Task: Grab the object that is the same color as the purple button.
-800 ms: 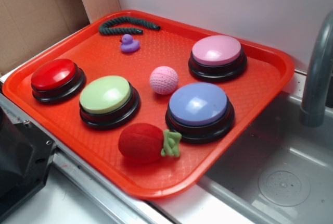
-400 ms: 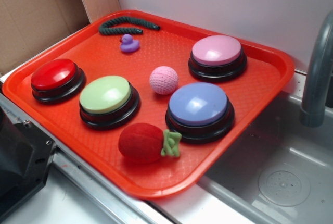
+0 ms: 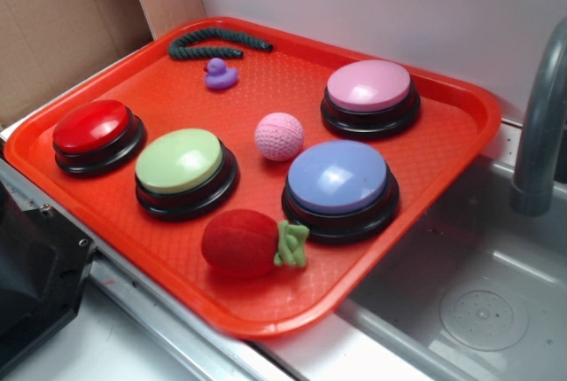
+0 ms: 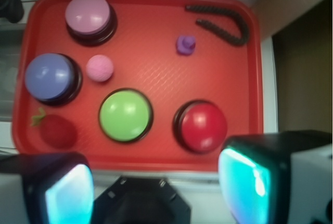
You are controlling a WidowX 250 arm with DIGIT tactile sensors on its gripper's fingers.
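The tiny purple rubber duck (image 3: pixel 221 73) stands near the far left of the orange tray (image 3: pixel 461 146), just in front of a dark rope; it also shows in the wrist view (image 4: pixel 186 44). The periwinkle purple button (image 3: pixel 337 177) on a black base sits at the tray's front right, and in the wrist view (image 4: pixel 50 75) at the left. My gripper (image 4: pixel 156 190) hangs high above the tray's near edge, open and empty, its cyan pads (image 4: pixel 247 182) wide apart. It is out of the exterior view.
On the tray are a pink-lilac button (image 3: pixel 369 86), a pink dimpled ball (image 3: pixel 279 136), a green button (image 3: pixel 180 160), a red button (image 3: pixel 90 126), a red strawberry toy (image 3: pixel 241 242) and a dark rope (image 3: pixel 213 42). A sink (image 3: pixel 478 310) with a grey faucet (image 3: pixel 540 124) lies to the right, and cardboard (image 3: pixel 53 27) to the left.
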